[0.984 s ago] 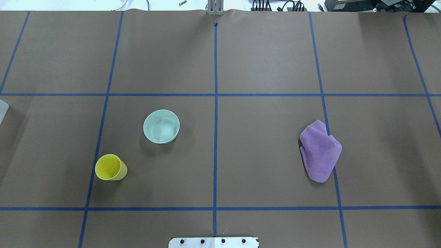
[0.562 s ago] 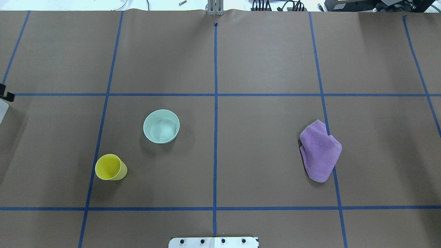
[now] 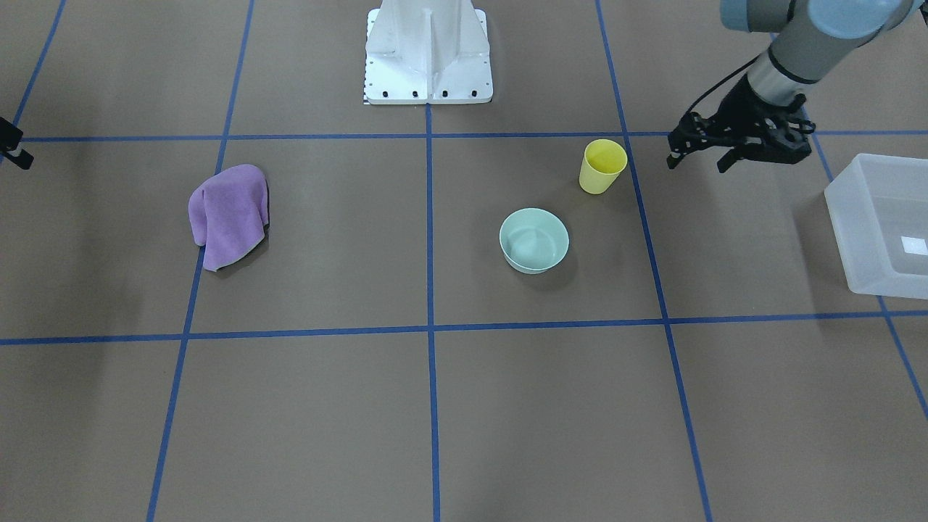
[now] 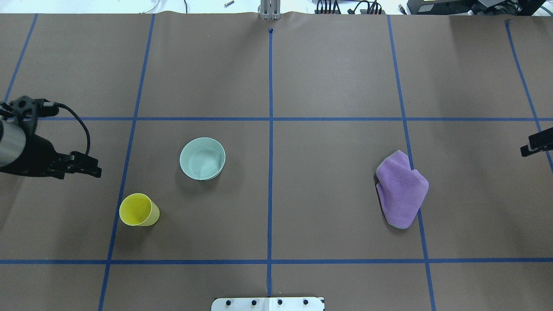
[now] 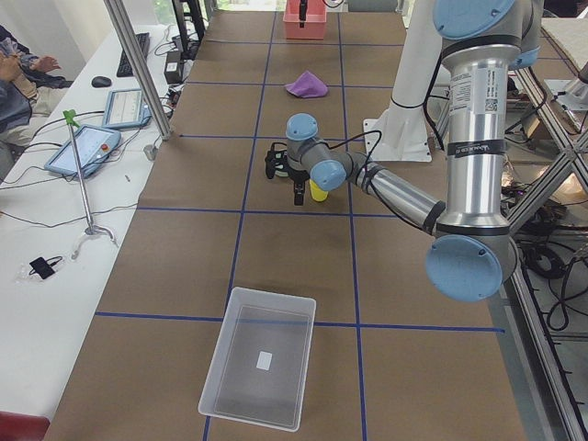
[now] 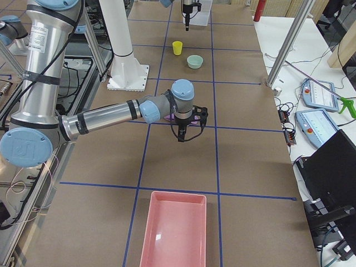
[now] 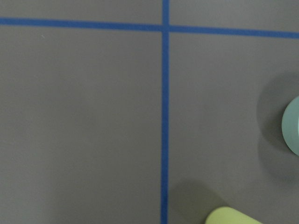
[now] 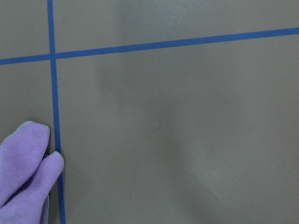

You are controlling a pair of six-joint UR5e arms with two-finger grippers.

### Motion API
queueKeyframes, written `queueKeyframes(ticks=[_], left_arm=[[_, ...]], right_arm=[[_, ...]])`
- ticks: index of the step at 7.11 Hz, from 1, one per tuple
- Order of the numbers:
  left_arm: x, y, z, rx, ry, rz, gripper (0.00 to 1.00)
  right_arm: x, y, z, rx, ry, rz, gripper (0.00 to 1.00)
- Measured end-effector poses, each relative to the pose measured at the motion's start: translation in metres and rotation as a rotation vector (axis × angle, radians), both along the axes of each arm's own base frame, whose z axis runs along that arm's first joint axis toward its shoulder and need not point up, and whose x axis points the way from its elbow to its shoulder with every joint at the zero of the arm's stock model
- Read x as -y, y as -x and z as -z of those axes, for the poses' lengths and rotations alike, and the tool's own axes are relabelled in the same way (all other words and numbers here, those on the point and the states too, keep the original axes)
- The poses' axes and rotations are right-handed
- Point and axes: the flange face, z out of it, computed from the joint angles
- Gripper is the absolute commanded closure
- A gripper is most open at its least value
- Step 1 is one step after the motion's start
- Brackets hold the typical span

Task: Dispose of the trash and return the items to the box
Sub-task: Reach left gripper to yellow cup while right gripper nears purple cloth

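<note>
The brown tabletop (image 4: 328, 77), gridded with blue tape, carries everything. At its end on the robot's left sits the box (image 3: 873, 217), translucent and with nothing in it but a small white label. At the opposite end lies a pink tray (image 6: 175, 222), which is probably where trash goes. The purple cloth (image 4: 402, 190) lies crumpled on the right half, well apart from the rest. On the left half, the mint bowl (image 4: 202, 158) and the yellow cup (image 4: 139, 210) both stand upright near each other, still outside the box.

The left claw (image 3: 696, 165) hovers above the tabletop between the cup and the box, its jaws apart and holding nothing. The right claw (image 4: 535, 146) shows only at the picture's edge, so I cannot tell how its jaws stand; its wrist camera looks down just beside the cloth.

The step in hand looks like the left arm's reach for the cup, the nearer item. To do it well:
- Centre the claw over the cup before descending.
- Keep the approach on the side away from the bowl.
- Pinch one wall at the rim, or span the body, gently, since thin plastic likely flexes and tips.
- Lift straight up before swinging toward the box.
</note>
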Motion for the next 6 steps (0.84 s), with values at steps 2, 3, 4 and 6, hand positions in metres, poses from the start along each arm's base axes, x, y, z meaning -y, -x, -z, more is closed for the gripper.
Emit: queueKeyframes(ticks=[2,3,4,6], left_arm=[[-0.031,-0.05,0.004,0.031,0.002,-0.021,0.03],[-0.039,-0.066,0.007,0.031,0.006,-0.033,0.03],[-0.044,-0.076,0.007,0.033,0.014,-0.041,0.07],[-0.043,-0.098,0.002,0.045,0.023,-0.049,0.69]], right_arm=[[-0.001,0.011,0.001,-0.005,0.001,0.002,0.0],[-0.001,0.011,0.001,-0.007,0.0,0.002,0.0],[-0.001,0.012,0.0,-0.008,0.001,0.002,0.0],[-0.001,0.013,-0.001,-0.01,0.003,0.004,0.0]])
